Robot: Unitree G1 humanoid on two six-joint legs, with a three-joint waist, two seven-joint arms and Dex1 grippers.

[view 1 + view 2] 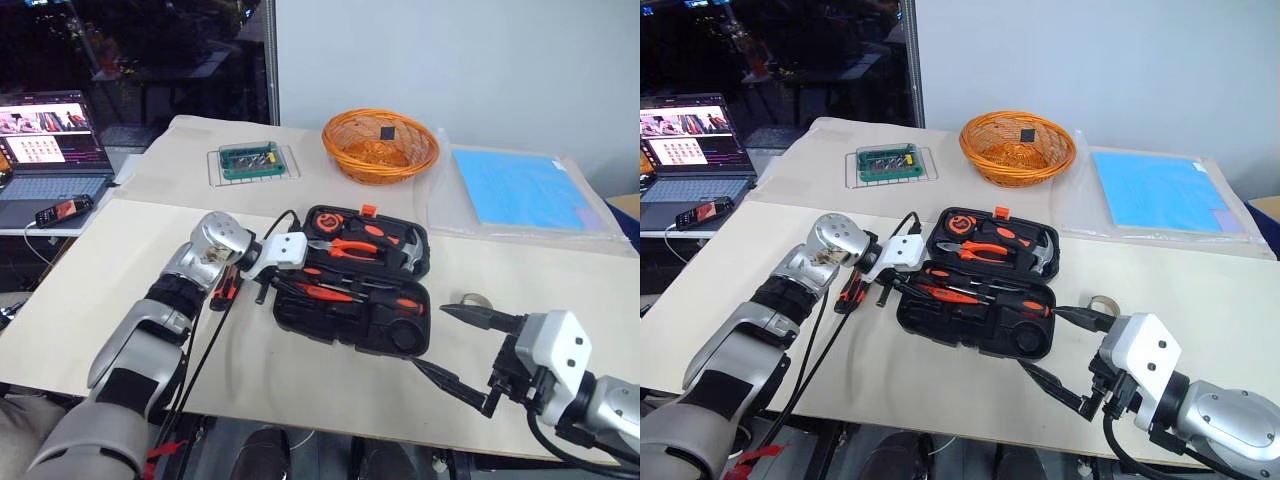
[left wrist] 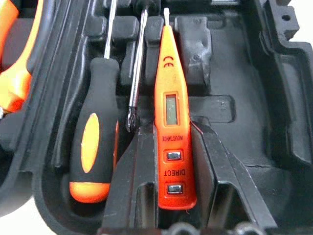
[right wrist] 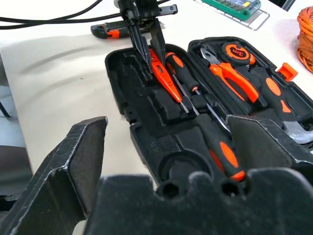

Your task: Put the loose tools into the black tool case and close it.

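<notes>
We see the black tool case (image 1: 352, 282) lying open on the table (image 1: 120, 270). The left gripper (image 3: 146, 51) reaches into the case's near half, its fingers (image 2: 215, 166) closed narrowly on the red tester screwdriver (image 2: 172, 117), which sits between them. Beside that finger pair lie two long screwdrivers (image 2: 95, 142). The utility knife (image 3: 105, 30) lies on the table just to the left of those fingers. The right gripper (image 1: 455, 345) hovers spread wide, holding nothing, the tape ring (image 1: 474, 300) near its upper fingertip.
</notes>
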